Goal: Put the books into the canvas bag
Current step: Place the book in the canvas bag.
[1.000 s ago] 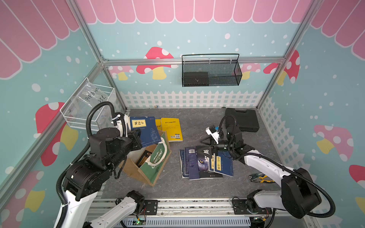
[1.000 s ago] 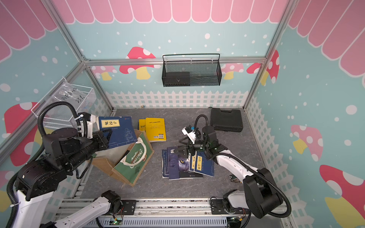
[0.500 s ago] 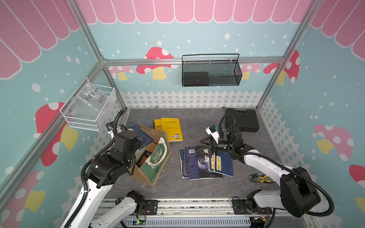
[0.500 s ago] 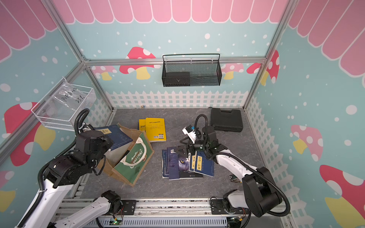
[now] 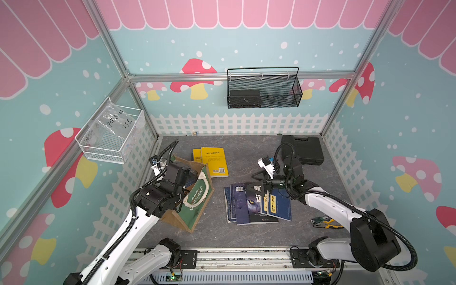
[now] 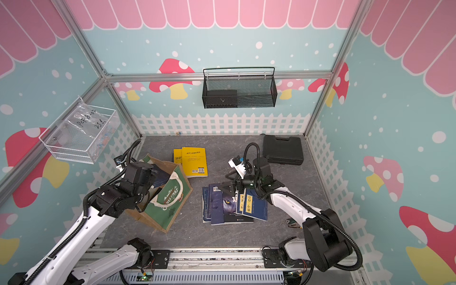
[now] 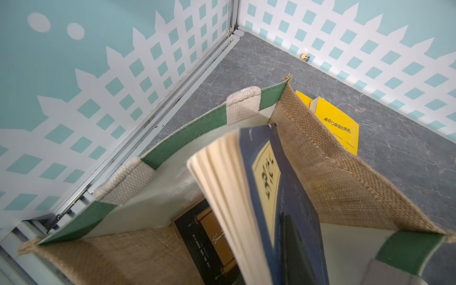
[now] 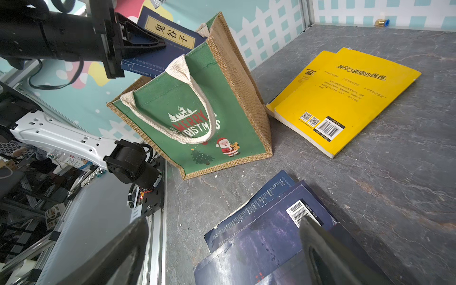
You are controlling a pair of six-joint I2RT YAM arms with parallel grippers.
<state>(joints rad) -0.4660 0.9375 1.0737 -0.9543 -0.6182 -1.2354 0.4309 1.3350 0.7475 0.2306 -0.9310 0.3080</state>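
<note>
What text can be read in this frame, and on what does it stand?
"MERRY CHRISTMAS": canvas bag, green panel.
"鬼谷子": navy book at the bag's mouth.
"装在口袋里的爸爸": yellow book cover.
"PCF-8-02": plastic pouch in the white wire basket.
Barcodes, fine print, labels on the stacked books: too small to read.

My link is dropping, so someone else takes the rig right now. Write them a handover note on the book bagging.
Left gripper: shut on a navy book, held at the mouth of the canvas bag, not yet released.
Right gripper: open and empty, hovering over the fanned pile of navy and wolf-eye books on the table.
Done: one dark book with a gold panel lies inside the bag.
Left: drop the held book in, then bag the pile and the two yellow books lying beside the bag. The bag leans, so lower gently.
</note>
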